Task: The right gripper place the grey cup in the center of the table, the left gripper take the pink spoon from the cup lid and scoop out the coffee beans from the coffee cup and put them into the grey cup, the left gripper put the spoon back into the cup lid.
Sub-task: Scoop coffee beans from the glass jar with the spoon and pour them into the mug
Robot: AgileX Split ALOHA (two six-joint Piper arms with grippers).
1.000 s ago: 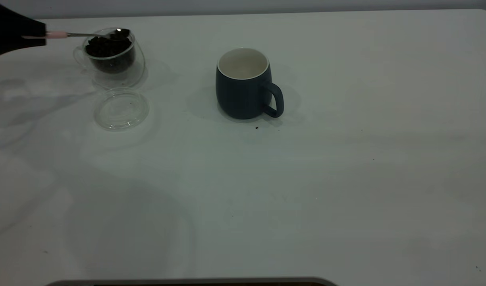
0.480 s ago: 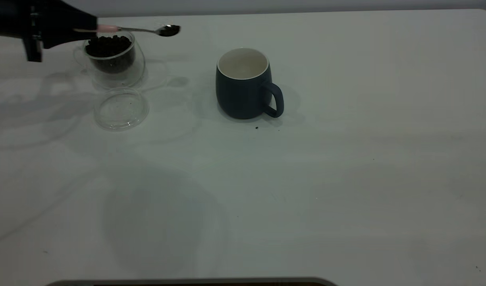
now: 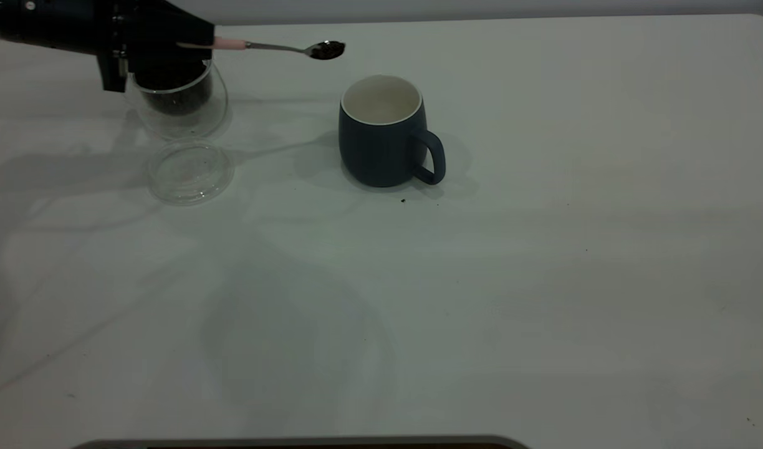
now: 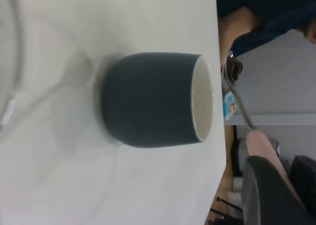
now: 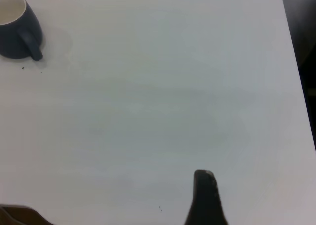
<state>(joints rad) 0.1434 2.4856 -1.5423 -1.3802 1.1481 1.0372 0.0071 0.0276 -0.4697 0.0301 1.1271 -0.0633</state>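
Observation:
My left gripper (image 3: 191, 45) is shut on the pink spoon (image 3: 232, 44) by its handle and holds it level above the table. The spoon's bowl (image 3: 326, 50) carries coffee beans and hangs just up and left of the grey cup (image 3: 381, 140). The gripper hovers over the clear coffee cup (image 3: 179, 109), which holds dark coffee beans (image 3: 176, 100). The empty cup lid (image 3: 190, 171) lies in front of it. The left wrist view shows the grey cup (image 4: 148, 106), the spoon (image 4: 259, 143) and both fingers (image 4: 269, 190). The right gripper (image 5: 205, 190) hovers far from the grey cup (image 5: 15, 32).
The white table (image 3: 543, 280) has a few dark specks near the grey cup's base (image 3: 403, 201). The table's right edge shows in the right wrist view (image 5: 291, 62). A dark rim lies along the front edge (image 3: 294, 443).
My left gripper has lifted the loaded spoon out of the coffee cup and carried it to the right, toward the grey cup. The cups and the lid have not moved.

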